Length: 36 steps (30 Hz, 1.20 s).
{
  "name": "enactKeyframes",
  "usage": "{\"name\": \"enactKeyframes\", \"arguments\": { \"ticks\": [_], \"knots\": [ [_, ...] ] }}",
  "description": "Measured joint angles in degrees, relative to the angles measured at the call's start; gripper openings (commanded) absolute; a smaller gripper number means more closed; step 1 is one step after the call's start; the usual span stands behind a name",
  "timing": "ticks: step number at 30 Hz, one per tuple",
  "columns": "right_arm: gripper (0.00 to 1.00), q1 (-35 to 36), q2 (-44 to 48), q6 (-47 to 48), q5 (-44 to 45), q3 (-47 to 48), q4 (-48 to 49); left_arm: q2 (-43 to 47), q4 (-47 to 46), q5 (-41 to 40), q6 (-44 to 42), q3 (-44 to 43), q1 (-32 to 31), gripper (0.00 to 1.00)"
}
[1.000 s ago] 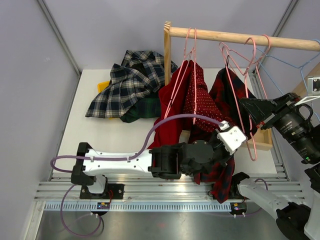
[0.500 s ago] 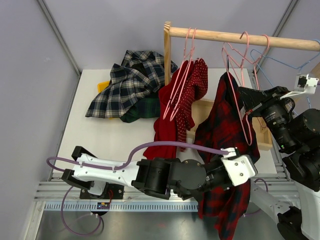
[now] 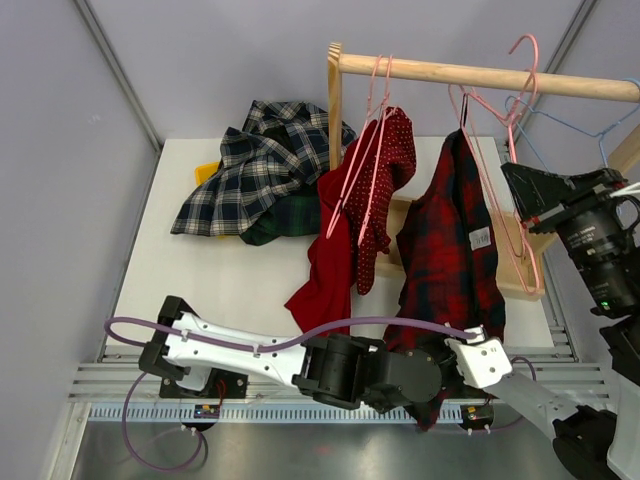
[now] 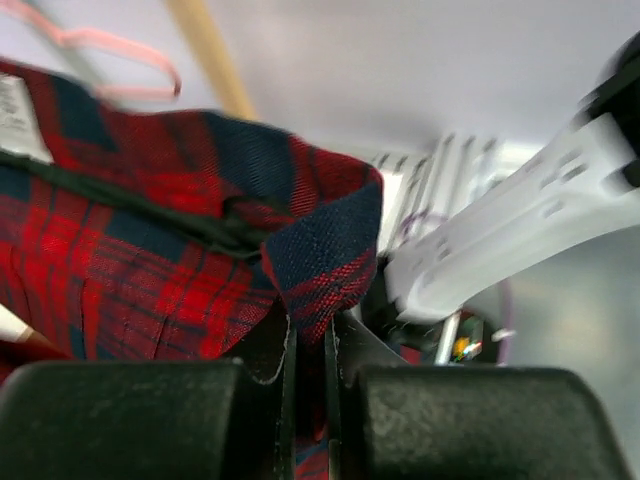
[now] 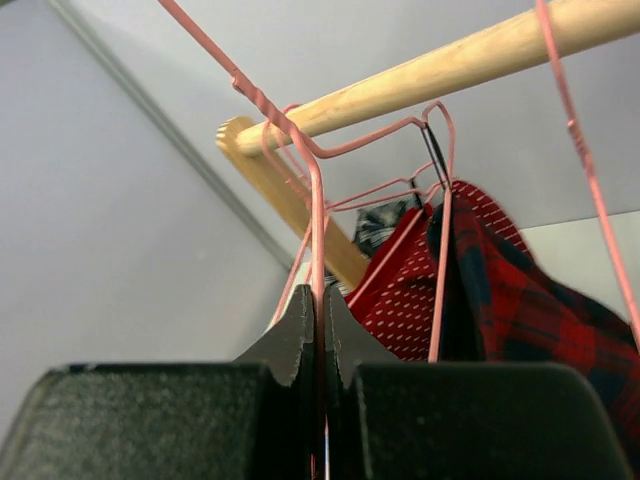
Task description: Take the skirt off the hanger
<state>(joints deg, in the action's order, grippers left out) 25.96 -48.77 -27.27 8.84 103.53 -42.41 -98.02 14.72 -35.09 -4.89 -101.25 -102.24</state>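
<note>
checked garments: a dark plaid heap (image 3: 262,170) is seen at the back left of the table (image 3: 230,275). It is shown from the top view and partly in the right wrist view.
left arm: the white link (image 3: 240,345) is laid low along the near edge, reaching right, with a purple cable looped over it.
dotted garment: red cloth with white dots (image 3: 385,185) is hung from the wooden rail (image 3: 440,70). A small patch of it is also caught in the right wrist view.
tartan skirt: the red-and-navy cloth (image 3: 450,250) is hung just right of the dotted garment. Its top is at the hanger and its hem reaches down to the near edge.
white tag: it (image 3: 481,237) is seen on the skirt from the top and at the edge of the left wrist view.
left gripper: the fingers (image 4: 308,345) are pressed almost together, with a fold of skirt hem pinched between them. This is shown only by the left wrist view; from the top the fingertips are covered by cloth and the wrist block.
pink wire hanger: the wire (image 5: 316,210) is seen close in the right wrist view. A black hanging loop is at the skirt's top edge.
right gripper: the fingers (image 5: 320,305) are closed tight on the hanger wire.
hook: from the top it is seen above the rail line, possibly lifted off, but contact cannot be told.
</note>
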Motion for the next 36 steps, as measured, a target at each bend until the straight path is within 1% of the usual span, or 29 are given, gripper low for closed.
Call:
{"name": "enactKeyframes", "arguments": {
  "ticks": [6,9,10,13,15,17,19,20,22,24,26,28,30,32,36],
  "knots": [
    [0.00,-0.02,4.87,-7.10,-6.45,1.66,-9.75,0.98,2.40,-5.01,-1.11,1.55,2.86,0.00],
    [0.00,-0.02,6.88,-7.74,-10.62,4.70,-16.00,3.21,5.57,-7.34,-3.37,0.26,3.87,0.00],
    [0.00,-0.02,7.45,-7.72,-12.46,6.16,-17.55,4.00,8.37,-7.93,-4.11,-1.49,3.91,0.00],
    [0.00,-0.02,10.01,-7.69,-18.10,8.85,-19.78,5.90,16.72,-9.60,-5.88,-10.27,3.43,0.00],
    [0.00,-0.02,12.72,-7.37,-21.53,8.92,-20.46,8.31,21.18,-13.09,-7.58,-15.98,2.47,0.00],
    [0.00,-0.02,15.65,-6.73,-24.02,8.28,-20.55,12.09,22.23,-18.10,-10.51,-18.32,0.87,0.00],
    [0.00,-0.02,19.76,-5.99,-26.40,6.23,-19.91,18.01,19.30,-24.35,-16.81,-17.49,-1.70,0.00],
    [0.00,-0.02,21.70,-5.73,-27.43,5.25,-19.58,21.24,14.86,-27.54,-21.94,-15.72,-3.72,0.00],
    [0.00,-0.02,24.52,-5.46,-29.11,4.20,-18.95,27.56,0.57,-32.48,-34.10,-9.66,-8.11,0.00],
    [0.00,-0.02,26.27,-4.94,-30.82,4.04,-17.86,31.19,-13.62,-35.95,-46.95,-7.34,-11.21,0.00],
    [0.00,-0.02,26.80,-3.98,-31.98,4.76,-16.76,32.15,-25.64,-37.51,-57.68,-7.39,-11.69,0.00],
    [0.00,0.00,26.71,-2.80,-32.54,6.14,-16.39,32.30,-34.40,-38.10,-65.70,-7.39,-11.23,0.00],
    [0.00,0.20,26.29,-1.55,-32.98,8.02,-16.81,32.26,-37.77,-37.53,-69.57,-7.39,-9.01,0.00],
    [0.00,0.79,25.35,-0.07,-34.14,10.93,-17.27,32.44,-34.91,-36.22,-67.91,-7.76,-3.76,0.00],
    [0.00,3.04,22.43,3.17,-34.95,16.83,-18.91,31.52,-21.24,-33.53,-60.43,-10.49,11.06,0.00]
  ]
}}
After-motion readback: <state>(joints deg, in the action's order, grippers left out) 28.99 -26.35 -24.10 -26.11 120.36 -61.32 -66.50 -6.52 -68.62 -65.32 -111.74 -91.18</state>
